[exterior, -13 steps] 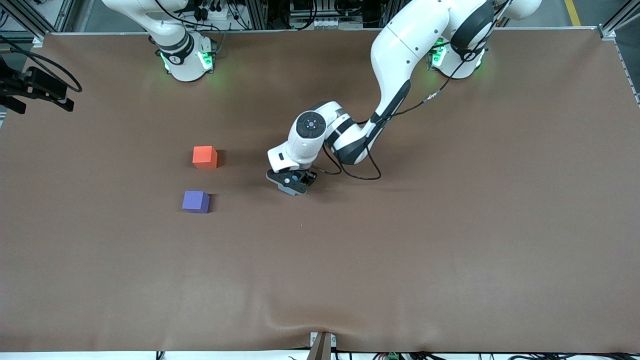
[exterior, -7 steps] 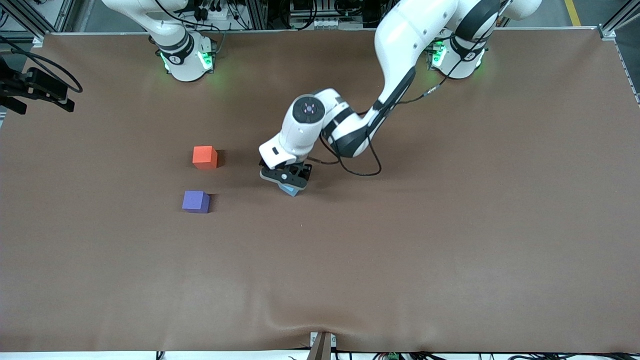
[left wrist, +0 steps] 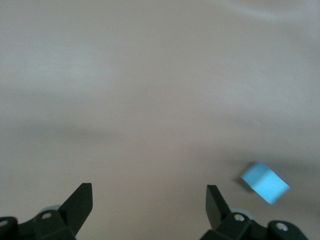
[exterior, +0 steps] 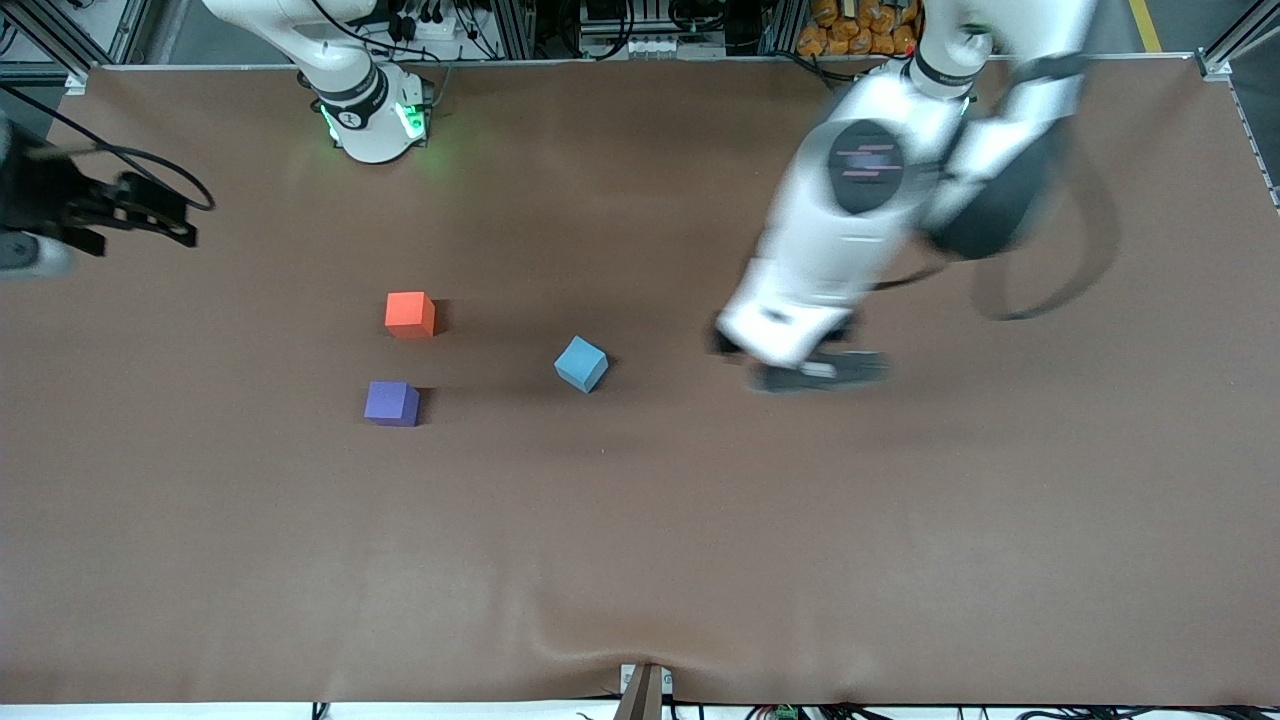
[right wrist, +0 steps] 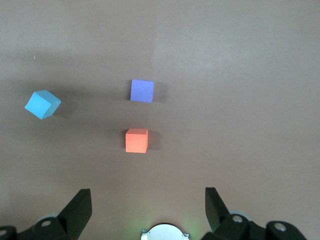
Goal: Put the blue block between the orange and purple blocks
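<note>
Brown table (exterior: 640, 560) fills the front view. Left arm (exterior: 860, 210) is badly motion-blurred, reaching from its base down over the table's middle; left gripper (exterior: 815, 370) is up in the air over bare table toward the left arm's end, jaws wide apart and holding nothing, as the left wrist view (left wrist: 149, 200) shows clearly. Right gripper (exterior: 150, 210) is at the view's edge over the right arm's end of the table, starting to move in, partly cut off, probably raised; its wrist view (right wrist: 147, 200) shows fingers spread and empty.

Blue block (exterior: 581, 363) rests on the table, turned corner-on, well apart from the left gripper and toward the right arm's end from it. In the left wrist view the blue block (left wrist: 265, 182) lies off to one side, outside the fingers. Orange block (exterior: 409, 314) and purple block (exterior: 391, 403) sit near each other, purple nearer the front camera, gap between them bare. Blue block is beside the pair, not between.
</note>
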`<state>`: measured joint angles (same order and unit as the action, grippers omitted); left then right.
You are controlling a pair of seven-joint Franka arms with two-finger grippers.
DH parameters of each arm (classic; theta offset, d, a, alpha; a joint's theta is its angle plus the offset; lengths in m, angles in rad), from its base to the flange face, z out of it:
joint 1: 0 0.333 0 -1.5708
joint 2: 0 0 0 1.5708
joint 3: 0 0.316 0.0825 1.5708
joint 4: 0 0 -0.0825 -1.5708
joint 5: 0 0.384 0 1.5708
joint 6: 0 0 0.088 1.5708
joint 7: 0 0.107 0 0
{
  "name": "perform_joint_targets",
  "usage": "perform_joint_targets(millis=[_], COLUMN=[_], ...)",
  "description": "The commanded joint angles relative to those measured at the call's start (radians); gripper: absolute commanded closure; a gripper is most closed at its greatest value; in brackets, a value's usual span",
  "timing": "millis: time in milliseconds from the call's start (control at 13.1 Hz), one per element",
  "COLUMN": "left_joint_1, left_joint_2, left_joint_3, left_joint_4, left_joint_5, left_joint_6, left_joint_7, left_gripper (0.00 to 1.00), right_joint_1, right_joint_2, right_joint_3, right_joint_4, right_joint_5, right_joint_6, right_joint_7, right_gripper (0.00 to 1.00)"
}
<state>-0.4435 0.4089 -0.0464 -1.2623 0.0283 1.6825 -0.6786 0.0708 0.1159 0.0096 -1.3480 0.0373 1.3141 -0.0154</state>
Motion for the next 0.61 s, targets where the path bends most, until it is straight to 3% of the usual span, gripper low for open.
perform_joint_targets(millis=[0, 230, 383, 536], left_joint_1=[0.112, 0.264, 0.377, 0.419], left_joint_2=[-0.094, -0.183, -0.231, -0.287], left_joint_3=[-0.010, -0.015, -0.027, -0.026], left_joint_4=[-0.045, -0.045, -0.048, -0.078], left_joint_5=[0.059, 0.048, 0.045, 0.044], left_joint_6=[-0.043, -0.165, -0.167, -0.167], left_joint_7=[-0.009, 0.062, 0.164, 0.233], left_gripper=[0.00, 0.00, 0.00, 0.00], right_joint_1=[0.032, 0.089, 0.131, 0.191], right_joint_2=[0.062, 0.083, 0.102, 0.129], right_joint_3=[-0.003, -0.003, -0.003, -0.002], right_joint_4=[0.020, 0.018, 0.018, 0.015], right_joint_5=[0.006, 0.013, 0.073, 0.105], right_joint_6=[-0.007, 0.013, 0.060, 0.126], right_joint_7=[-0.006, 0.037, 0.199, 0.386], right_gripper=[0.00, 0.00, 0.00, 0.00])
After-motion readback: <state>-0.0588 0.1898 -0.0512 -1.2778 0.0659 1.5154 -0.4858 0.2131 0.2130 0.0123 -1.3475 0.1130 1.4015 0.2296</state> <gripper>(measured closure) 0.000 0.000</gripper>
